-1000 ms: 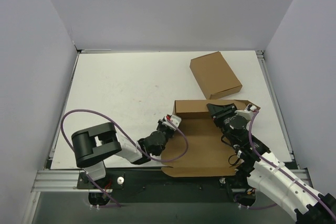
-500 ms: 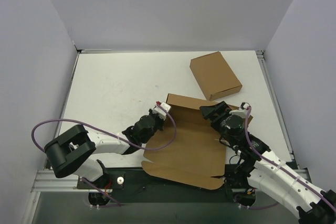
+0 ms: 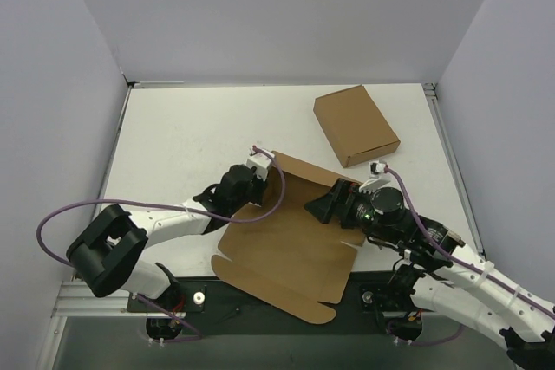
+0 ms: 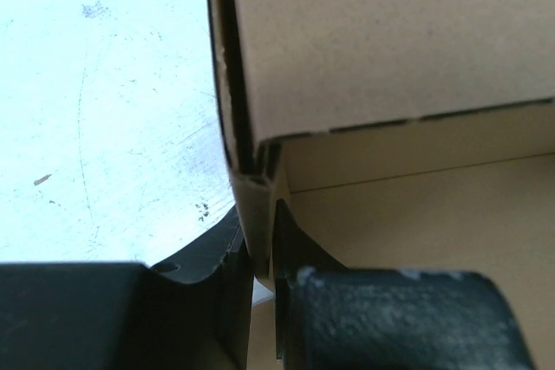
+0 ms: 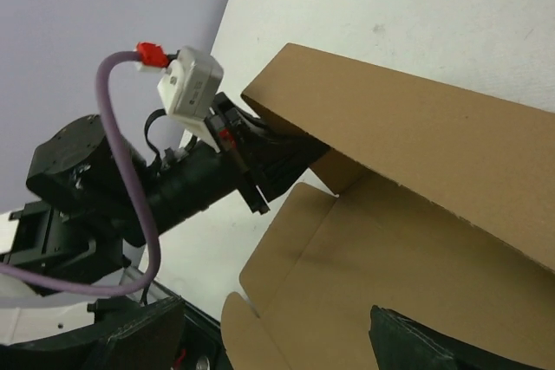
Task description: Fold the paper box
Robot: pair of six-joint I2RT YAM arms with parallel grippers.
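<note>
My left claw (image 4: 260,244) is clenched on a corner of the paper box (image 3: 290,253), at its raised back wall. My right claw (image 3: 334,207) hangs spread apart over the box's floor panel, grasping nothing. With only one pinch holding, I judge a sideways pull could swing the sheet off the worktop (image 3: 191,136) or tear the crease. The box lies between my arms, its long axis running from the standing wall toward me, with its near flaps past the edge.

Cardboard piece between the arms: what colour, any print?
The cardboard piece is plain brown, no print visible; top external view shows it best.
</note>
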